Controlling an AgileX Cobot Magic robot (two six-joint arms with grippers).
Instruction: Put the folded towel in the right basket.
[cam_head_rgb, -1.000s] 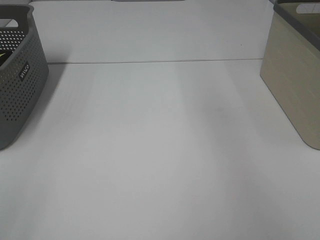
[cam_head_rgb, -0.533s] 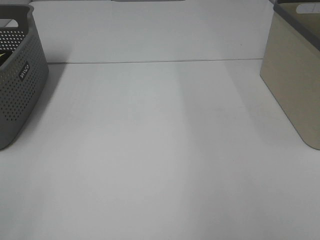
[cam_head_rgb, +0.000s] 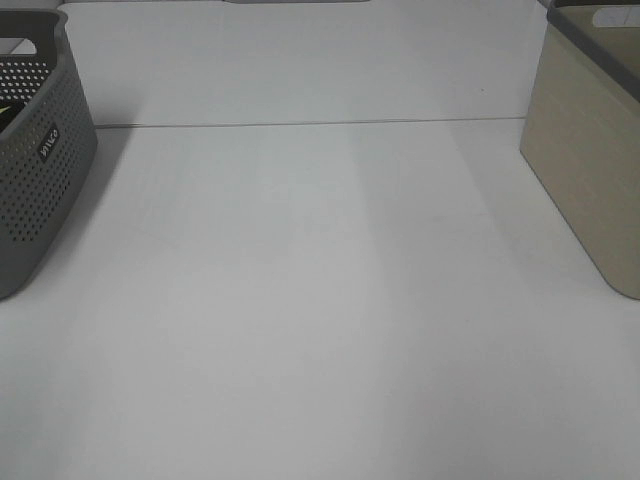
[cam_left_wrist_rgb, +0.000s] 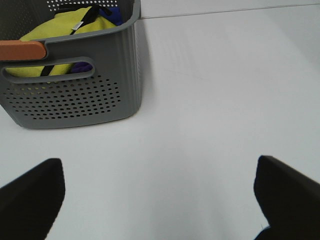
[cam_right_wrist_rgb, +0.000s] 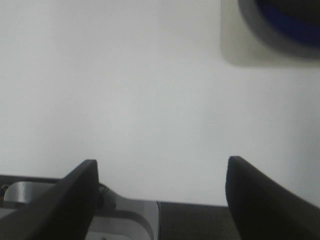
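No folded towel lies on the white table in the exterior high view. The beige right basket stands at the right edge. In the right wrist view its corner shows with something dark blue inside, too blurred to name. My right gripper is open and empty over bare table. My left gripper is open and empty, short of the grey perforated left basket, which holds yellow cloth and blue cloth. Neither gripper shows in the exterior high view.
The grey left basket stands at the table's left edge. A seam runs across the table at the back. A grey metal part lies under the right gripper at the table's edge.
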